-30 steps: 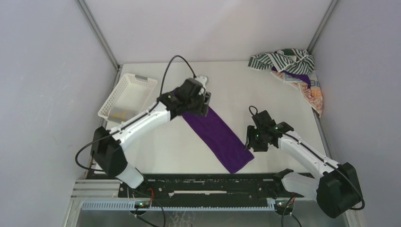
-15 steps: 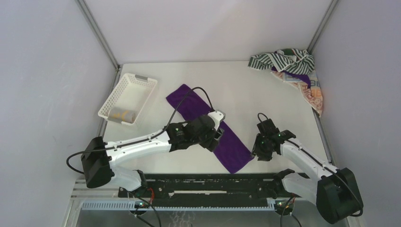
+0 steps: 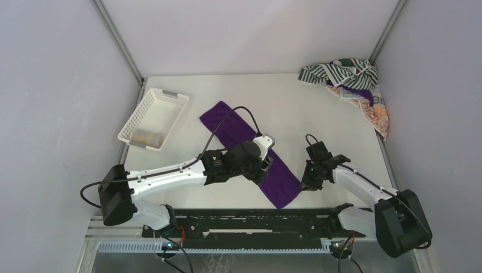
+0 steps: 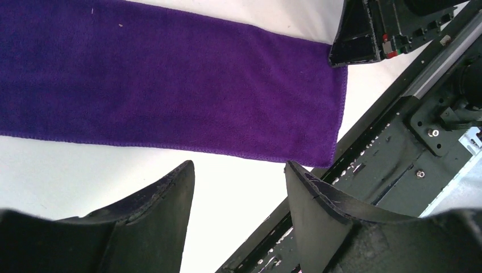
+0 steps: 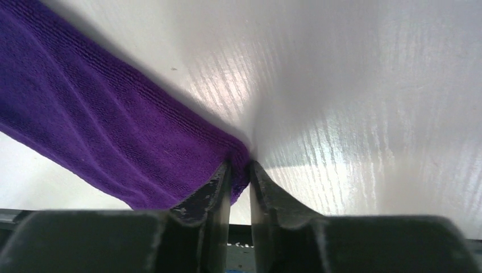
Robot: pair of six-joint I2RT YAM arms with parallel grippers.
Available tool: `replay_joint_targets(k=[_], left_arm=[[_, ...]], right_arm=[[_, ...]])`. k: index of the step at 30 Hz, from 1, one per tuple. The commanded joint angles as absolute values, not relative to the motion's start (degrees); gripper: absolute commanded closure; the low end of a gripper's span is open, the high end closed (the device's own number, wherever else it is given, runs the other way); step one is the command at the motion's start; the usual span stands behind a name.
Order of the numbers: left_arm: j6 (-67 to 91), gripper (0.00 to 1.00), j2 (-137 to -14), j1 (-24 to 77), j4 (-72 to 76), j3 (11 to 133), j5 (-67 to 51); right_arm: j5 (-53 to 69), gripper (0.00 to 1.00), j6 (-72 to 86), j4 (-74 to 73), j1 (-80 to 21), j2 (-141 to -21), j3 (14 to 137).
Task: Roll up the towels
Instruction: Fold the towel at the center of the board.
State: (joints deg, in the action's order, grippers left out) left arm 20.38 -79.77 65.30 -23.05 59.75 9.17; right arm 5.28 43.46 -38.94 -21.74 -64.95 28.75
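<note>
While the right gripper (image 5: 240, 166) pinches the purple towel's (image 4: 170, 85) near corner, the left gripper (image 4: 239, 170) hangs spread wide above its edge.

I see the white table (image 3: 307, 114) carrying a purple towel (image 3: 227, 122) flat on a diagonal, a white lattice basket (image 3: 154, 111) at its left edge, and, heaped in the far right corner, a green-and-white striped towel (image 3: 338, 73) over what looks like an orange-beige patterned towel (image 3: 376, 115)
</note>
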Motion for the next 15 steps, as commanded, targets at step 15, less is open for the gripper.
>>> replay_joint_targets(k=[15], left_arm=[[17.7,0.36,-95.1,67.9,-18.3,69.0,8.0]], right_arm=[[4.5,1.00,36.0,-31.1,-14.4,-80.5,45.8]])
